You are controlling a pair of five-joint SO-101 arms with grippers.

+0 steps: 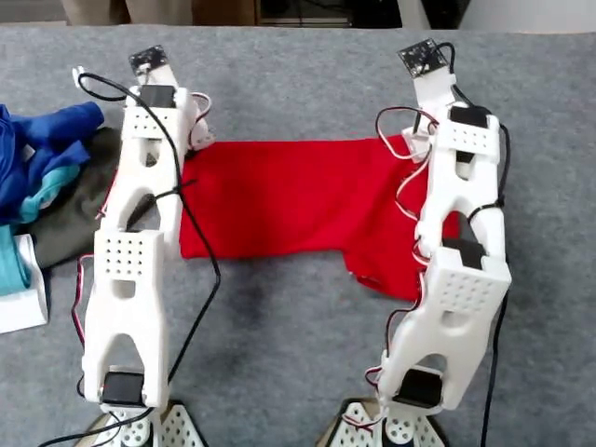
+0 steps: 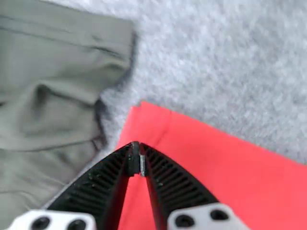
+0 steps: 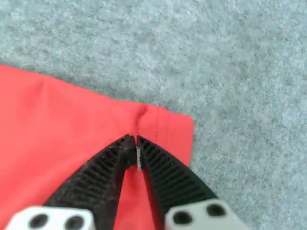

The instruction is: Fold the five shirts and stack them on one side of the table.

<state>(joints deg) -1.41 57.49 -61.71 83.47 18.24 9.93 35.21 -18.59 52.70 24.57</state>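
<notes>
The red shirt (image 1: pixel 289 196) lies flat in the middle of the table (image 1: pixel 307 354), and the pile of other shirts (image 1: pixel 42 172) is at 9 o'clock. The left end effector (image 2: pixel 135 163) is clenched on the red shirt at its 10 o'clock corner, just beside the olive shirt (image 2: pixel 48 96). The right end effector (image 3: pixel 134 149) is clenched on the 2 o'clock corner, where the cloth puckers. Each holds only a thin bit of hem, so I think the cloth can slip out if the arms pull apart or lift unevenly. The left one may also catch and drag the olive shirt, because it is so close.
</notes>
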